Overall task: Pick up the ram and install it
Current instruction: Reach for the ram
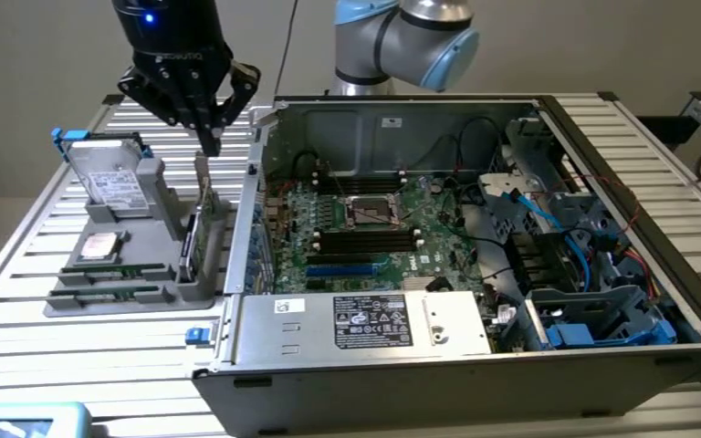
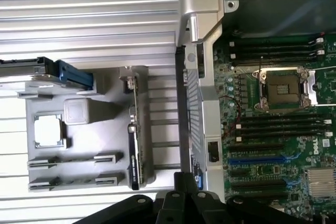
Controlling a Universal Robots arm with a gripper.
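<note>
Ram (image 1: 113, 271), exterior view: sits on edge in a slot at the tray (image 1: 83, 309) end opposite the drive (image 1: 109, 178), with what looks like a second stick (image 1: 105, 296) in the next slot, nearer that end's edge. Tray: rests on the bench (image 1: 83, 365), toward its edge at the exterior view's left, just beside the case (image 1: 448, 392). Gripper (image 1: 211, 146): hangs high over the tray's case-side edge, above the card (image 1: 208, 233), well apart from the ram. Fingers pressed together, nothing seen between them. Memory slots (image 1: 363, 239) inside the case: dark, apparently bare.

Wrist view: fingertips meeting near the case wall, over the strip of bench between tray and case, gripping nothing visible. Card seen edge-on; chip (image 2: 50, 131) flat in its pocket. Ram holders at the tray's end seen from straight above, so cannot tell what fills them. Slots either side of the socket (image 2: 283, 87) unfilled.

Judged progress: none of the task done yet. No grasp, no lift, no seating. Pick and install both left.
</note>
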